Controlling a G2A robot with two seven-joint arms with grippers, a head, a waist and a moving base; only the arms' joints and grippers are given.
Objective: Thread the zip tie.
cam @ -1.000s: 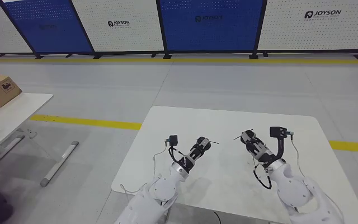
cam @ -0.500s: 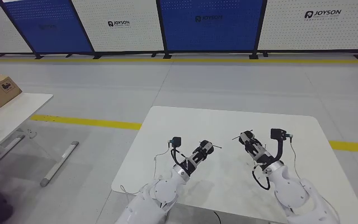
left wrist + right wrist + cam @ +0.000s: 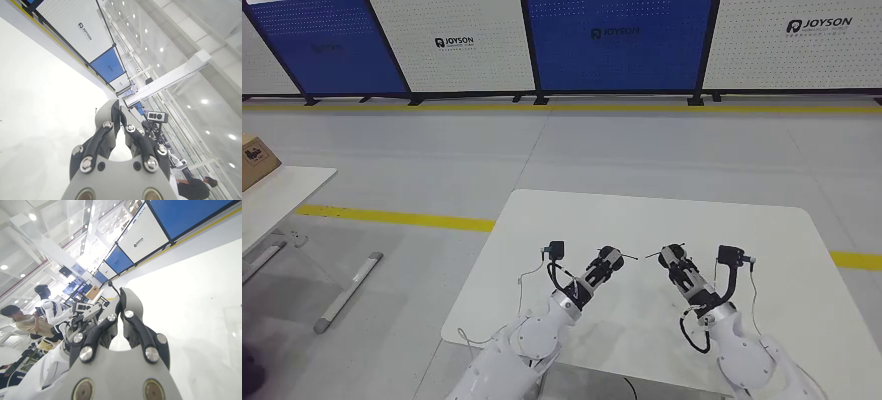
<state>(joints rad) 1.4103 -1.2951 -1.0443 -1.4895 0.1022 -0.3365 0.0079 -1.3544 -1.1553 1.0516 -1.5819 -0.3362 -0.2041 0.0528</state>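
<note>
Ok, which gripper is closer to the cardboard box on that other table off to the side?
Left. The left gripper hangs over the white table on the side toward the cardboard box. The right gripper is just beyond it, farther from the box.

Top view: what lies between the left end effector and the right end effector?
In the top view, two thin dark zip tie ends poke toward each other, one from each end effector; otherwise bare white table.

We count two claws, left claw (image 3: 611,256) and right claw (image 3: 669,251), two zip tie ends (image 3: 113,287), one worktop (image 3: 662,212).
</note>
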